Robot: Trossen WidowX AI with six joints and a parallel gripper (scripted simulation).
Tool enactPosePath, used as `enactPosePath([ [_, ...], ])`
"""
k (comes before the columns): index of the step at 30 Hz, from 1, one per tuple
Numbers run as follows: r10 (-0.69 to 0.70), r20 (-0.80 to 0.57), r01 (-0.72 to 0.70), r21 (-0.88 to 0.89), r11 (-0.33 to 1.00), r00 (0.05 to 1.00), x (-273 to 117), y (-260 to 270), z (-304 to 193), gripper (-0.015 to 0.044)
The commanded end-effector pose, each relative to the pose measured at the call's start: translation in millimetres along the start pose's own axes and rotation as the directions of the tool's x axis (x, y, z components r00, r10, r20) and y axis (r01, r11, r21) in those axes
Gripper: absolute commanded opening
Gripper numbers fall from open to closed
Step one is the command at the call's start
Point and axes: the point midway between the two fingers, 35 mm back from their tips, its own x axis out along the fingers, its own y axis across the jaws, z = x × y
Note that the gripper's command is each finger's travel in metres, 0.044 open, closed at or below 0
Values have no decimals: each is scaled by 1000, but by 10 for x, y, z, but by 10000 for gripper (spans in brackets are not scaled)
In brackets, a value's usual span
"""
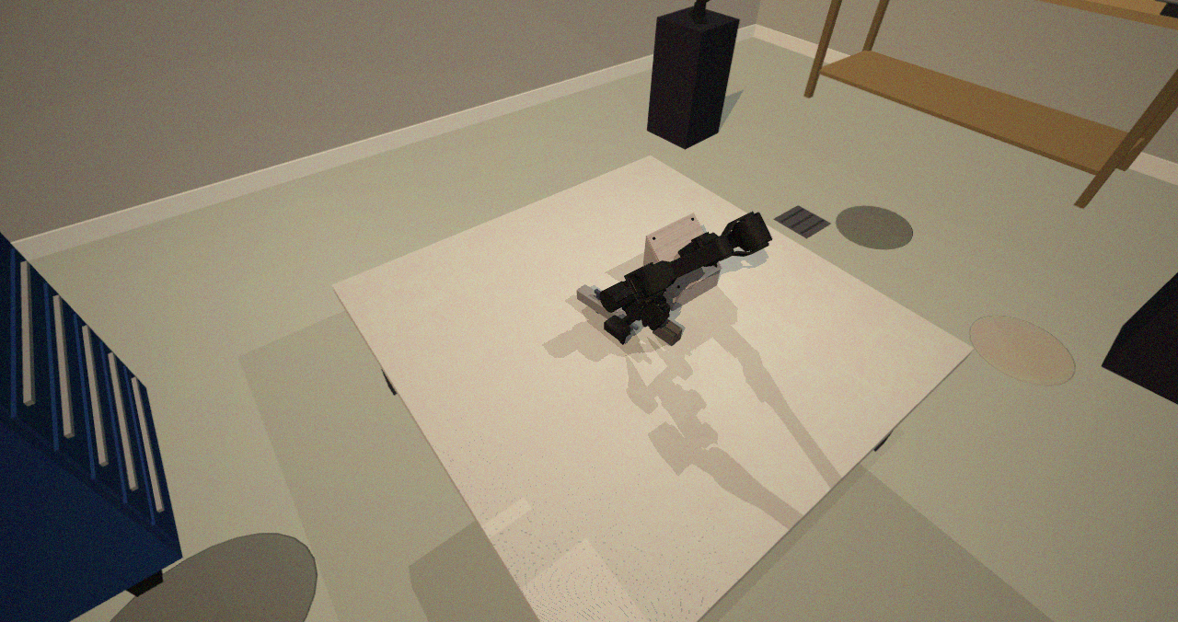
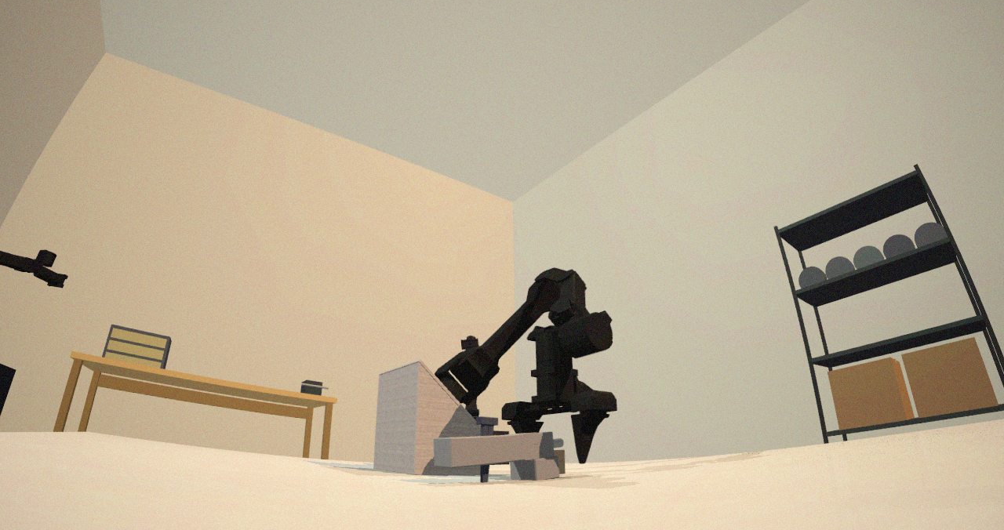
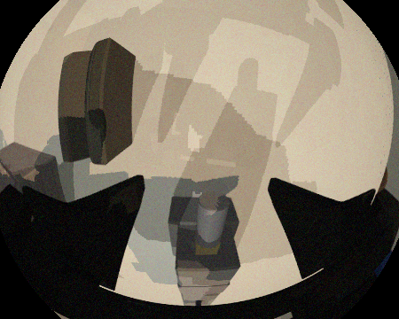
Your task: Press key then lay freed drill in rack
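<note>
My gripper [image 2: 554, 447] [image 3: 209, 183] is open, with one finger on each side of the drill. The drill [image 3: 212, 221] shows as a short grey cylinder with a yellow band, sticking out of the end of a long grey block [image 1: 585, 295] [image 2: 491, 449]. Nothing is gripped. One fingertip is hidden behind the block in the exterior view. The key appears to be the dark blue piece [image 2: 485, 422] at the block's side. The rack [image 1: 670, 334] [image 3: 113, 102], a dark grooved block, lies to the left of the drill in the wrist view.
A sloped wood-grained housing [image 1: 671, 236] [image 2: 398, 418] stands behind the long block, close to the arm. A smaller grey block [image 1: 699, 287] [image 3: 27, 161] lies beside the arm. All stand on a pale table [image 1: 461, 346].
</note>
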Motion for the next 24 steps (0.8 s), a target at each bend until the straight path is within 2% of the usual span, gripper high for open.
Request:
enactPosePath([
  [1,-1,0,1,0,1000,1000,-2,-2,1,387],
  [15,-1,0,1,0,1000,1000,-2,-2,1,20],
  [18,-1,0,1,0,1000,1000,-2,-2,1,0],
  [24,4,3,-4,4,1000,1000,-3,8,28,0],
])
